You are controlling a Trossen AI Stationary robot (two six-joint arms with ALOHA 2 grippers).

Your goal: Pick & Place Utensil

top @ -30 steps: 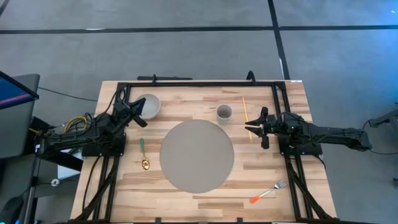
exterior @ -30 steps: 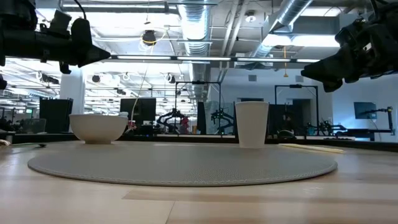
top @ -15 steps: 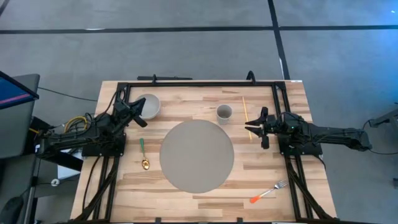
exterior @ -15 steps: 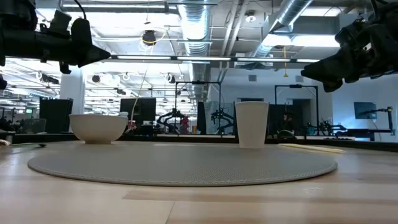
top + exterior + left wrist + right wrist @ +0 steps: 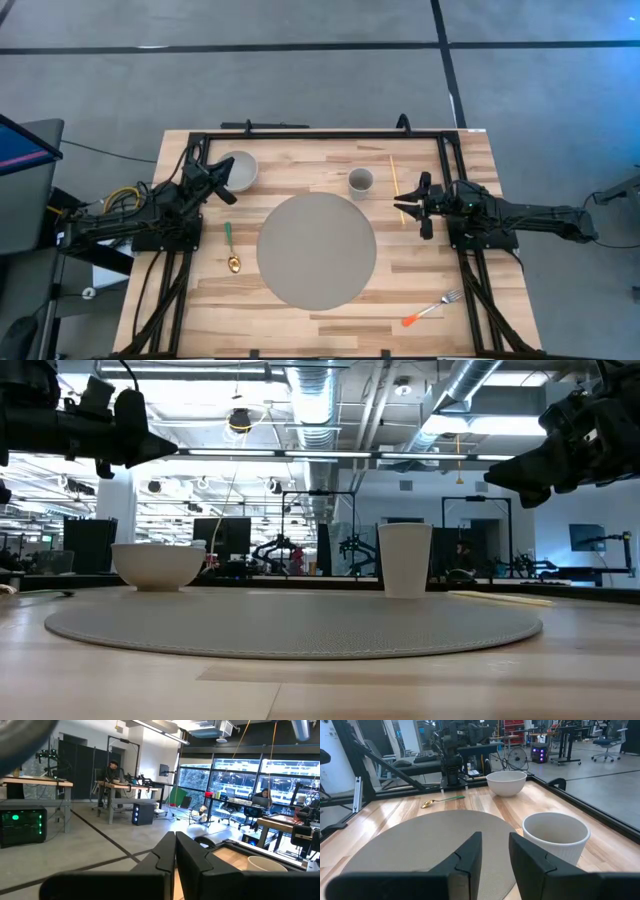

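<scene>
Now, you have three utensils on the tabletop: a spoon left of the mat, a fork near the front right, and chopsticks beside the cup.

Expect each to be light, stiff and slippery (low-lying too), so pinch mid-handle.

The spoon lies front to back, bowl end nearest the front edge; the fork runs diagonally, tines toward the right rear.

Your left hand hovers empty by the bowl, fingers nearly together; your right hand, over the chopsticks, is slightly parted and empty.
</scene>
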